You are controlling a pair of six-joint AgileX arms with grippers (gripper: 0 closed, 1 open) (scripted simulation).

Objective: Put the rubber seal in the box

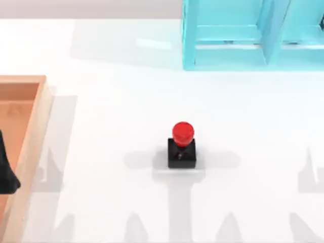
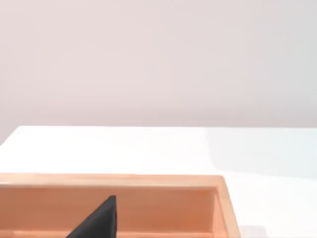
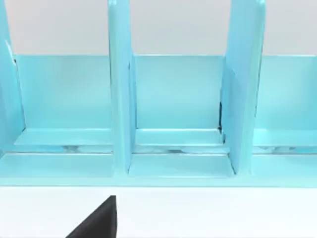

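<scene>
Jaws on both AgileX arms are hard to judge: whether either pair stands wide or narrow, I cannot tell. What shows of the left gripper [image 1: 7, 172] in the top view is 1 dark shape at the table's 9 o'clock edge, hanging over the large shallow wooden box [image 1: 39, 119] with its light tan rim and orange-brown floor. Nothing is between those jaws.

The rubber seal [image 1: 182, 146], a small stamp with a glossy red rounded knob on a black square block base, stands upright on the white table [image 1: 111, 126] near the middle, slightly toward 5 o'clock. It is well apart from the box and from the left gripper, toward 3 o'clock of both.

At 1 o'clock stands a turquoise shelf unit [image 1: 228, 35] with upright dividers.

From the left wrist view, the box's far wall and 1 corner [image 2: 218, 191] appear past a dark fingertip [image 2: 99, 220]. From the right wrist view, the right gripper's dark fingertip [image 3: 99, 220] faces the shelf's open compartments [image 3: 178, 99].
</scene>
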